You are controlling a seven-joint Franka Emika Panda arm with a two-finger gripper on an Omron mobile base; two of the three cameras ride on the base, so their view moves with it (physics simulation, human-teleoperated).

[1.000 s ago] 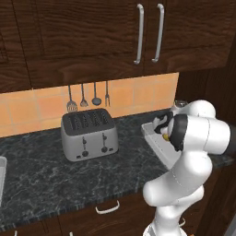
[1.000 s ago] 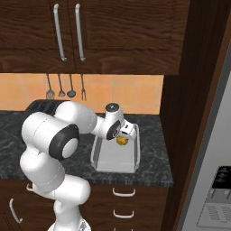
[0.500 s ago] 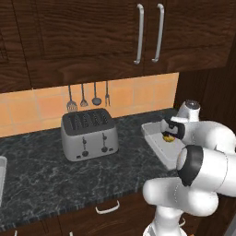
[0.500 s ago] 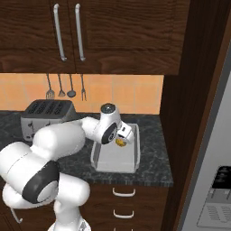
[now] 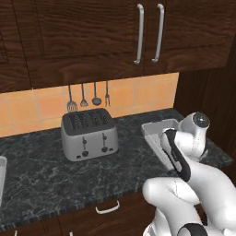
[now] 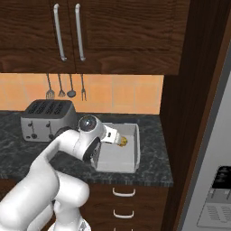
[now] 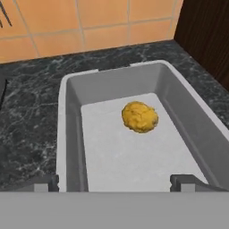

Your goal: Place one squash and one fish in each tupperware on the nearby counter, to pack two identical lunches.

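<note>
One yellow-orange squash [image 7: 140,116] lies on the floor of a grey-white tupperware [image 7: 67,116], toward its far end. My gripper [image 7: 116,182] hovers over the tray's near end, open, its fingertips [image 7: 44,182] wide apart with nothing between them. From the right base, the gripper [image 6: 117,140] points down into the tupperware [image 6: 115,159] just short of the squash [image 6: 123,142]. In the left base view my arm hides most of the tupperware [image 5: 154,126]. The tray rests on the black speckled counter [image 5: 41,175]. The fish are out of view.
A silver toaster [image 5: 89,133] stands left of the tray, with utensils [image 5: 87,97] hanging on the tiled wall behind it. A dark wood panel [image 6: 180,90] and a fridge [image 6: 216,180] close the right side. A pale rim [image 5: 1,177] shows at the far left.
The squash was held in the gripper over the tray; now it lies on the tray floor and the fingers have opened. The elbow has swung down and toward the cameras.
</note>
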